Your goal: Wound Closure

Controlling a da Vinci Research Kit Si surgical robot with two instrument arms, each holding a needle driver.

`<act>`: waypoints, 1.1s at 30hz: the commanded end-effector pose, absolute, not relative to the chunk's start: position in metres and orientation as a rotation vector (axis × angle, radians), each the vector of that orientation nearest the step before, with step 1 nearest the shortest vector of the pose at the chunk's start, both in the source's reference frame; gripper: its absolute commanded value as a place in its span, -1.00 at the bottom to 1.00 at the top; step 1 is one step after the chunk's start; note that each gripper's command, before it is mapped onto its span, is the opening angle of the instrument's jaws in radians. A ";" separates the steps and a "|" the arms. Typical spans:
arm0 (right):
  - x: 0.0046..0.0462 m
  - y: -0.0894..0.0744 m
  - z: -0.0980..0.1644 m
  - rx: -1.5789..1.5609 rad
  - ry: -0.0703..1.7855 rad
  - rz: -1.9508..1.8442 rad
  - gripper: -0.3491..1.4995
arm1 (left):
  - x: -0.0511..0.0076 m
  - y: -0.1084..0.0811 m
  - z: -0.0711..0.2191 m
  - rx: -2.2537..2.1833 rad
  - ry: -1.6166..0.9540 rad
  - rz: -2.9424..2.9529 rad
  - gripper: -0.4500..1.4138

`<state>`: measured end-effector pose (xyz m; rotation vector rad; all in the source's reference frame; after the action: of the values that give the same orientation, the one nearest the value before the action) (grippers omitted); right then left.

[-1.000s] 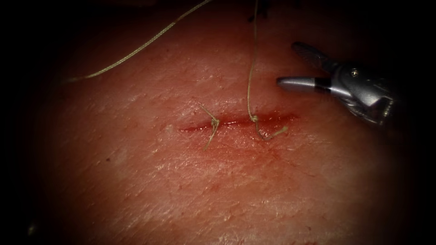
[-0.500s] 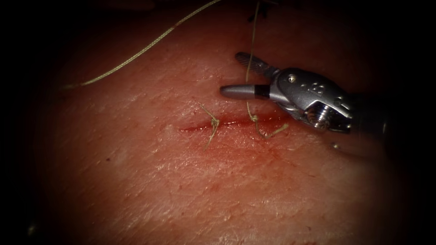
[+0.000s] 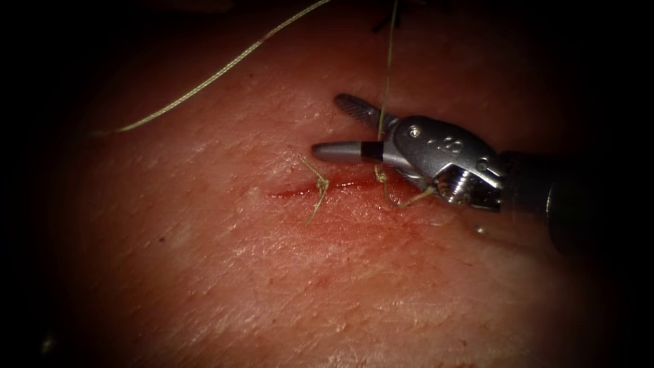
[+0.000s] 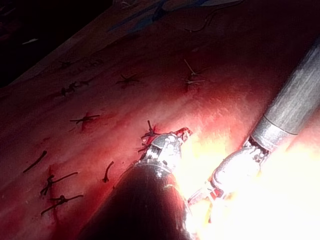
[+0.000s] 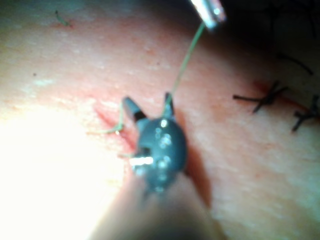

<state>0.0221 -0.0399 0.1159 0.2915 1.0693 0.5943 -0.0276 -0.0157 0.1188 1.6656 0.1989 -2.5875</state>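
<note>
The right arm's tool [image 3: 344,129] has moved in leftward from well clear of the thread [image 3: 387,75] to straddle it just above the knot [image 3: 380,177] on the cut [image 3: 340,185] in the tissue [image 3: 272,272], its jaws parted and gripping nothing.

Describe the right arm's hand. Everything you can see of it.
The right hand is polished grey metal: two slim jaws, one ridged inside, on a riveted wrist ending a dark shaft, entering from the right. Its jaws stand open, holding nothing, low over the tissue at the cut's right end. The thread, rising taut from the right knot to the left hand, which holds it, passes between the jaws near their hinge.
</note>
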 end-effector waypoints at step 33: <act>0.0228 -0.039 0.117 0.355 1.103 0.530 -1.00 | -0.0284 -0.016 0.119 1.668 0.194 -2.578 -1.00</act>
<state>0.0221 -0.0392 0.1163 0.3579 1.1013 0.5307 -0.0280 -0.0163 0.1182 1.6692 0.2001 -2.5797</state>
